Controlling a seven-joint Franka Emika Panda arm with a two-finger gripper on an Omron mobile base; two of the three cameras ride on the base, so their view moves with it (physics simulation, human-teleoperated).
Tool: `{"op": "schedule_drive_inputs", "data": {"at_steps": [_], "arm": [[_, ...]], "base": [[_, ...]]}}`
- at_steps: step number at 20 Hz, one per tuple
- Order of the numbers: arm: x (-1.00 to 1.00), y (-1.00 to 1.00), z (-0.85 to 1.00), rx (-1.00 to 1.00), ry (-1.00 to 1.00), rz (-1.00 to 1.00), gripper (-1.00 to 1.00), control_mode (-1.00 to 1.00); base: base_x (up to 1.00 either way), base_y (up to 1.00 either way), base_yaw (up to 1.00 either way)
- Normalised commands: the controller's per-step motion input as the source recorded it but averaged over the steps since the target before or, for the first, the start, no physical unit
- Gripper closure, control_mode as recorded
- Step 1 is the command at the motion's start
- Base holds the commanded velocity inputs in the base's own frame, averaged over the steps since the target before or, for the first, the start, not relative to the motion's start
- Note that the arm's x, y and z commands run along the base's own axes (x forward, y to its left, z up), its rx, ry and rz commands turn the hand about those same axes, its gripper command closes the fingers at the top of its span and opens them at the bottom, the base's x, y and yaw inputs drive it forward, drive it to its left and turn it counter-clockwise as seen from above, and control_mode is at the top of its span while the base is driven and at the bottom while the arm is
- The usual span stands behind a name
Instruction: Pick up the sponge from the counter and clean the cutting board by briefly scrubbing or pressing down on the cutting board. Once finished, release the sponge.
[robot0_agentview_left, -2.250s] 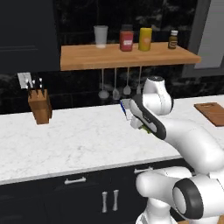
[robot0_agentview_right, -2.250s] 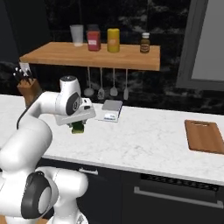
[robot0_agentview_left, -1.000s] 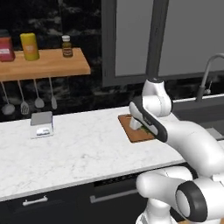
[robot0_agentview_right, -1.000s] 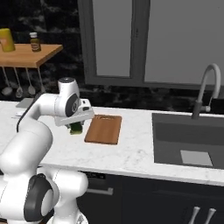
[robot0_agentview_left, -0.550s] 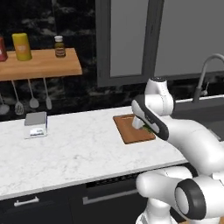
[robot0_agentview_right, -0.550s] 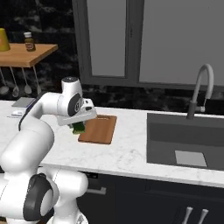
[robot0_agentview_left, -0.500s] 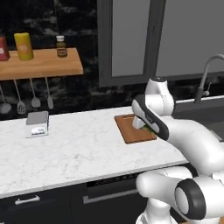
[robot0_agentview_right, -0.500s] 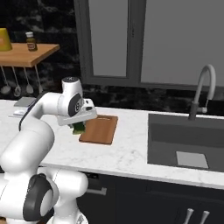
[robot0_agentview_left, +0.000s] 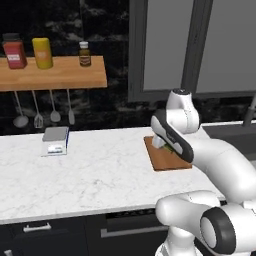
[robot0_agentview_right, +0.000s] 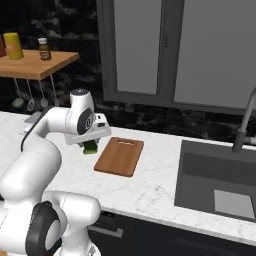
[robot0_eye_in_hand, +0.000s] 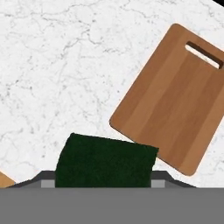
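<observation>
At the far left a wooden wall shelf (robot0_agentview_left: 55, 75) carries jars, and below it a small scale (robot0_agentview_left: 54, 140) stands on the counter (robot0_agentview_left: 90, 175). The right base view shows the gripper (robot0_agentview_right: 90, 146) above the counter, closed on the sponge (robot0_agentview_right: 90, 147), just left of the cutting board (robot0_agentview_right: 120, 156). In the left base view the arm hides most of this, and the board (robot0_agentview_left: 165, 159) is seen only partly. The hand view shows the dark green face of the sponge (robot0_eye_in_hand: 106, 161) near the camera, overlapping the near corner of the board (robot0_eye_in_hand: 175, 98), which has a handle slot. At the far right is the sink (robot0_agentview_right: 220, 187).
</observation>
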Motion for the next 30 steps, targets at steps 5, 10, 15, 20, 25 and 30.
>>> {"op": "schedule_drive_inputs", "data": {"at_steps": [5, 10, 15, 20, 25, 30], "arm": [[0.00, 0.00, 0.00, 0.00, 0.00, 0.00, 1.00, 1.00], [0.50, -0.09, -0.06, 0.00, 0.00, -0.05, 1.00, -1.00], [0.73, -0.22, -0.21, 0.00, 0.00, -0.25, 1.00, -1.00], [0.64, -0.11, -0.38, 0.00, -0.01, -0.35, 1.00, -1.00], [0.60, -0.12, -0.42, 0.01, -0.10, -0.23, 1.00, -1.00], [0.47, -0.08, -0.55, 0.05, -0.17, 0.01, 1.00, -1.00]], "base": [[0.99, -0.20, 0.01], [0.36, 0.00, 0.00], [0.00, 0.00, 0.00], [0.00, 0.00, 0.00], [0.00, 0.00, 0.00], [0.00, 0.00, 0.00]]}}
